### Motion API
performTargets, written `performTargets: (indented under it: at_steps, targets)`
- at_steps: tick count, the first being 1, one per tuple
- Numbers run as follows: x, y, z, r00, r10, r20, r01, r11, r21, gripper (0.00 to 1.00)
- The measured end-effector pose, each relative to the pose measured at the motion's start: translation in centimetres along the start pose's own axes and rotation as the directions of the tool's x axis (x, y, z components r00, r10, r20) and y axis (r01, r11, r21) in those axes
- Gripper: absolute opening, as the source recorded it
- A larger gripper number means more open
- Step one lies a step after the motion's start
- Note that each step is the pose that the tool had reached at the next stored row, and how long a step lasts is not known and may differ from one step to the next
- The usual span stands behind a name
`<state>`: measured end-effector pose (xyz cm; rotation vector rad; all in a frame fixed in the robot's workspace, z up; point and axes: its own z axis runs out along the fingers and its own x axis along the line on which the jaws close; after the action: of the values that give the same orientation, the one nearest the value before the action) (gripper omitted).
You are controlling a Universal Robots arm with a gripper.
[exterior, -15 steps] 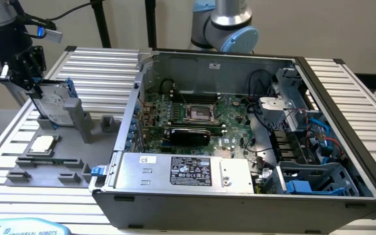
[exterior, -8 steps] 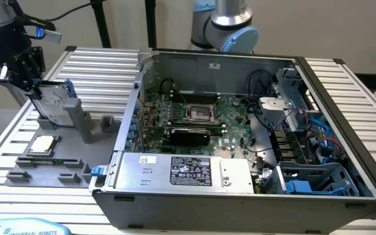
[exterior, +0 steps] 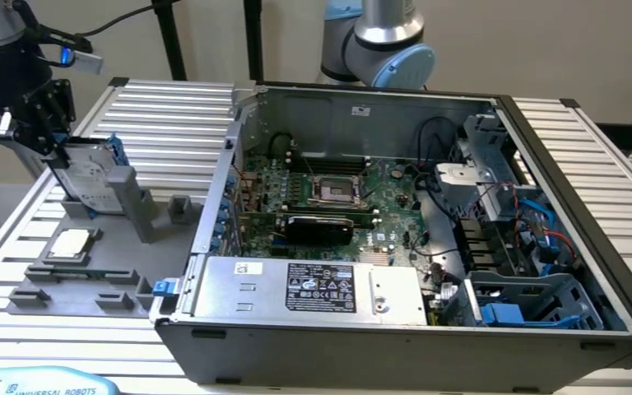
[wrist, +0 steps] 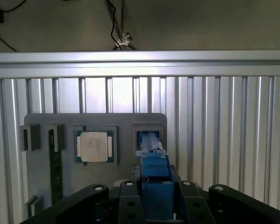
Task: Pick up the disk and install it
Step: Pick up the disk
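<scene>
The disk (exterior: 88, 177) is a silver-grey drive in a blue carrier. It stands upright at the exterior view's left, its lower end at the slot of a grey fixture (exterior: 75, 284). My gripper (exterior: 58, 152) grips its upper end from above, the black fingers pressed on both sides. In the wrist view the blue carrier edge of the disk (wrist: 155, 175) runs from the fixture slot up between the fingers of the gripper (wrist: 155, 205).
A square silver processor chip (exterior: 72, 241) (wrist: 94, 146) lies in the fixture (wrist: 37, 177) beside the slot. The open computer case (exterior: 404, 350) fills the exterior view's right, with a silver power supply box (exterior: 310, 288) and a blue-grey drive cage (exterior: 536, 300). Behind it stands a robot arm joint (exterior: 377, 41).
</scene>
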<state>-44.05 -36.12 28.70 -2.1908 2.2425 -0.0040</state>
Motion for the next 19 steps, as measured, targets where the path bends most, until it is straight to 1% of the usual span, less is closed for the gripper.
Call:
performTargets:
  at_steps: [15, 19]
  targets:
    - [0.04, 0.00, -0.02, 1.0000, 0.000, 0.0003, 0.000, 1.0000, 0.0002, 0.33]
    - [0.04, 0.00, -0.43, 1.0000, 0.000, 0.0006, 0.000, 1.0000, 0.0000, 0.33]
